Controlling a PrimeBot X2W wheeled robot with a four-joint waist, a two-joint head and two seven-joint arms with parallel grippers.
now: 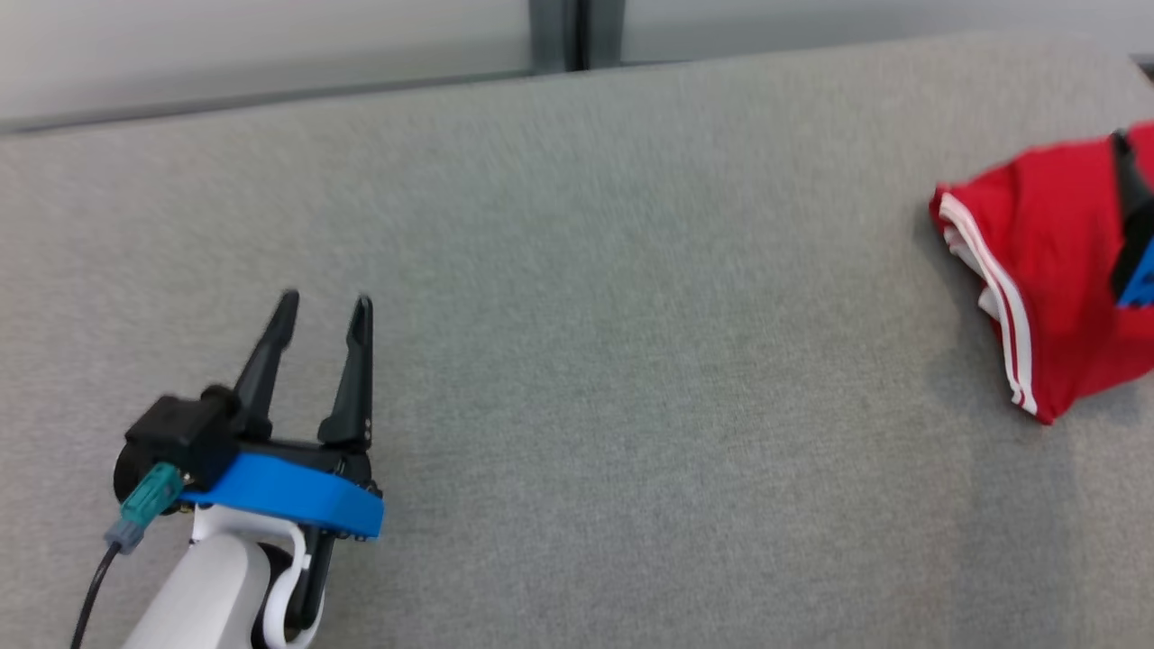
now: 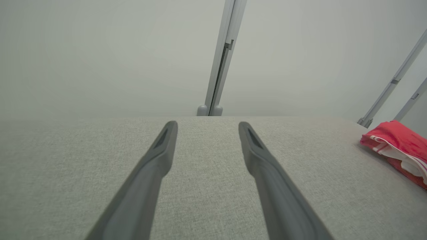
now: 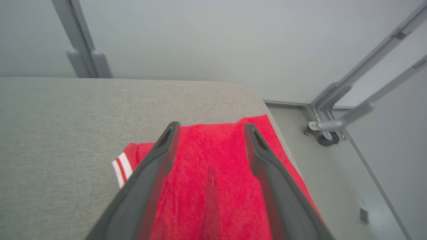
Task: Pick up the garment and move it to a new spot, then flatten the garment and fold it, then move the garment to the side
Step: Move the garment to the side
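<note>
- Red garment (image 1: 1037, 261) at the grey table's (image 1: 577, 270) right end, cut off by the head view's edge, as is the right gripper (image 3: 210, 128).
- Its fingers stand apart over the garment; contact unclear.
- The left gripper (image 1: 325, 306), fingers apart, is well away.

A wide stretch of bare grey padded table (image 1: 631, 315) lay open between the left gripper (image 1: 325, 300), low at the near left, and the red garment (image 1: 1028, 270) at the table's right edge. The right gripper (image 3: 210, 125) hung over that garment, fingers spread apart. Beyond the right edge, slanted metal bars (image 3: 360, 86) crowded the corner. An upright post (image 1: 577, 36) stood behind the far edge.
</note>
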